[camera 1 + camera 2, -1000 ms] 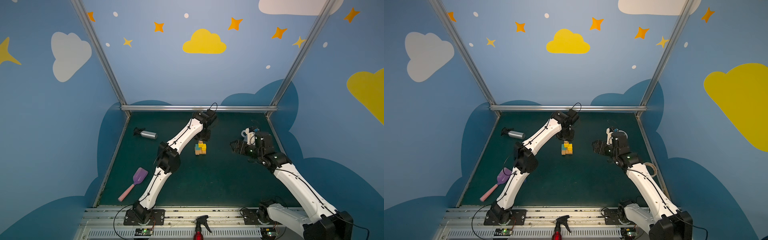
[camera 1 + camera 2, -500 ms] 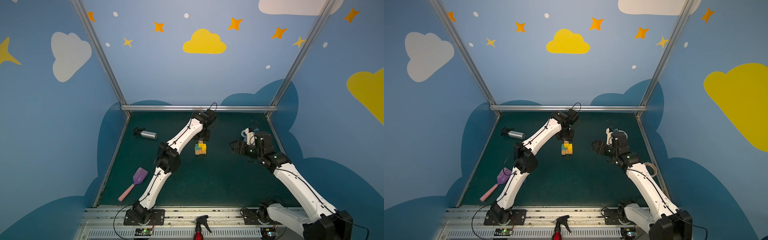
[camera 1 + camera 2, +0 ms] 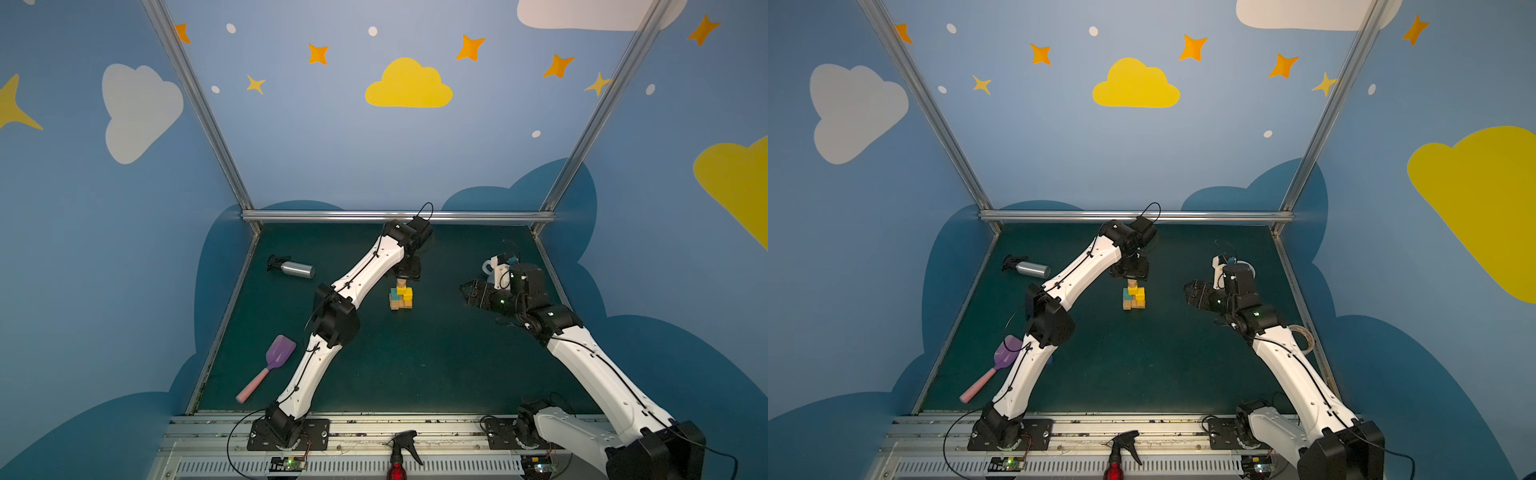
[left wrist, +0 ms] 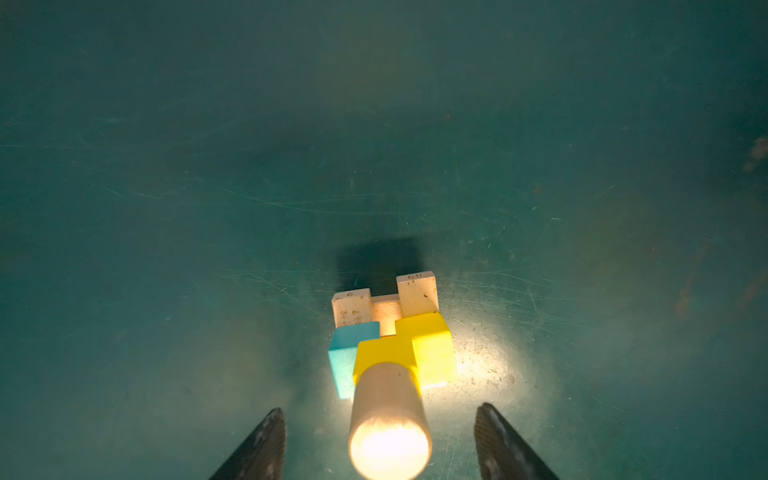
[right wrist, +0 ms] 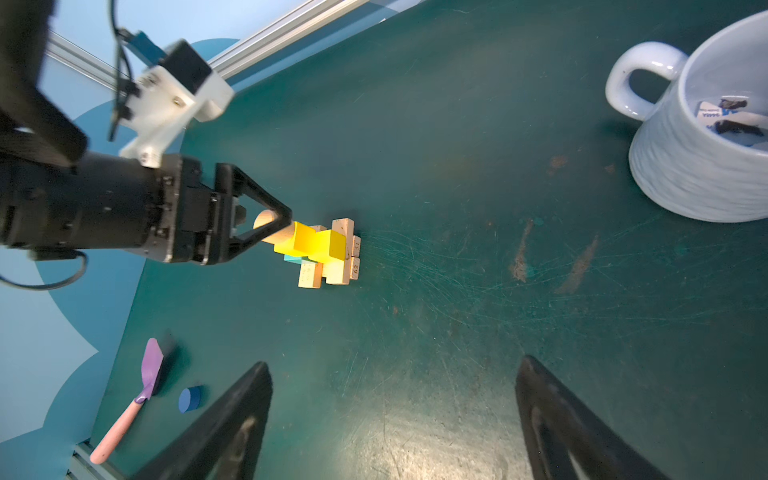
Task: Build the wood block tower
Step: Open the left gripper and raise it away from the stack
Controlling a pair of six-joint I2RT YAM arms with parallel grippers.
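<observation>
The tower (image 3: 401, 296) (image 3: 1133, 297) stands mid-mat: tan planks (image 4: 416, 292) at the base, a teal cube (image 4: 344, 362) and two yellow cubes (image 4: 433, 350) above them. A tan cylinder (image 4: 388, 415) stands upright on top. My left gripper (image 4: 380, 407) (image 3: 405, 275) hangs right over it, open. Its fingers (image 5: 272, 226) flank the cylinder with a gap on each side. My right gripper (image 5: 394, 362) (image 3: 467, 291) is open and empty, to the right of the tower. A blue cylinder (image 5: 191, 399) lies alone on the mat by the scoop.
A pale mug (image 5: 698, 158) (image 3: 489, 268) stands at the back right behind my right arm. A silver spray bottle (image 3: 296, 269) lies at the back left. A purple scoop with a pink handle (image 3: 272, 363) lies at the front left. A red spray bottle (image 3: 399, 457) stands on the front rail.
My left gripper's jaws have spread apart and let go of the tan cylinder, which stays on the tower. My left arm has risen slightly; my right arm has not visibly shifted.
</observation>
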